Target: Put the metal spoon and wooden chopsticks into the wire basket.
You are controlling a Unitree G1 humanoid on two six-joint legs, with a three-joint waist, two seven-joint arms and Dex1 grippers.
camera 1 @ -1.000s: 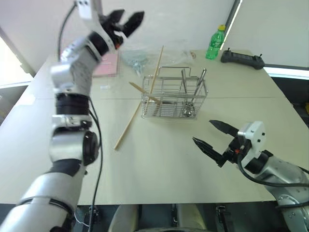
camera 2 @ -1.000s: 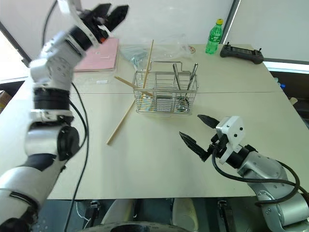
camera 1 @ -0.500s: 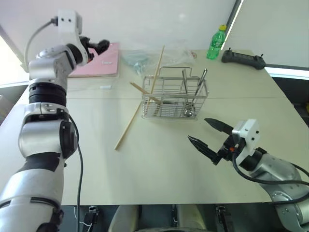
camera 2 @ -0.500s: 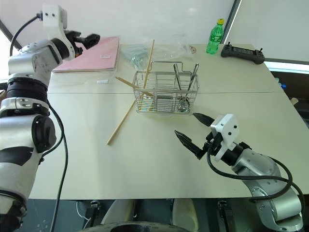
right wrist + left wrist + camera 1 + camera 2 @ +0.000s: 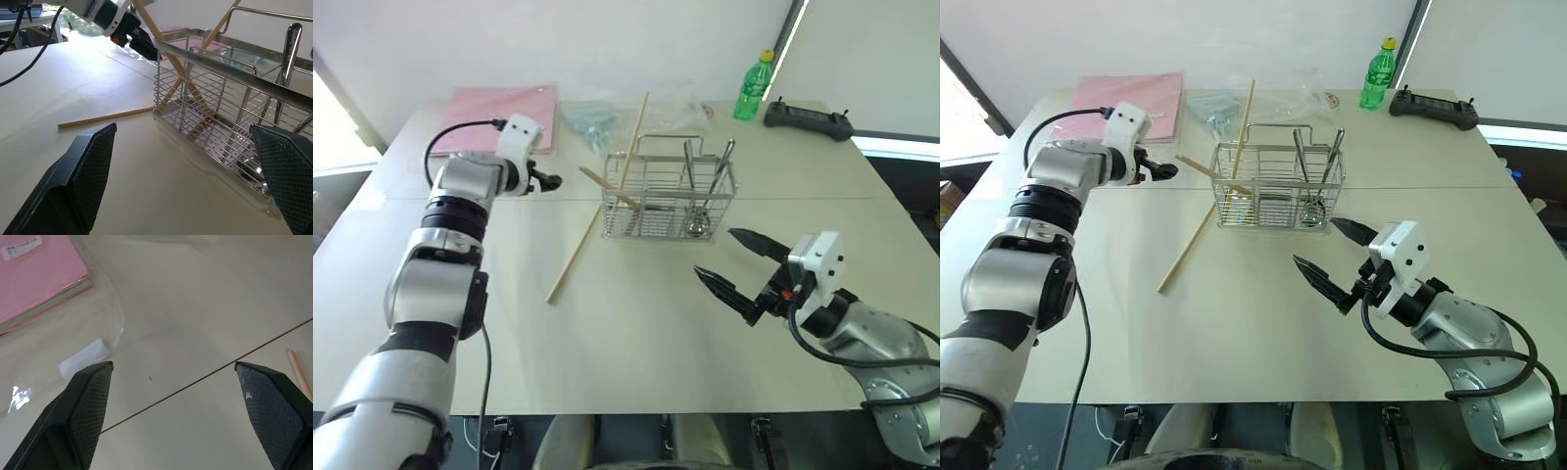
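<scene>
- Basket [image 5: 667,201] stands mid-desk [image 5: 636,313]. Metal utensils, the spoon [image 5: 713,186] among them, stand upright in its right-hand end.
- Chopsticks: two lean crossed in the basket's left end [image 5: 625,171]; one loose chopstick [image 5: 574,253] lies flat on the desk just left of the basket, its far end near the basket's foot.
- Left tool [image 5: 548,180]: jaws wide apart, empty, low over the desk left of the basket, beyond the loose stick's far end.
- Right tool [image 5: 736,264]: jaws spread wide, empty, hovering in front of the basket.
- Judgement: the step in hand is fetching the last chopstick. The next move calls for lowering a tool astride the thin stick and closing on it.
</scene>
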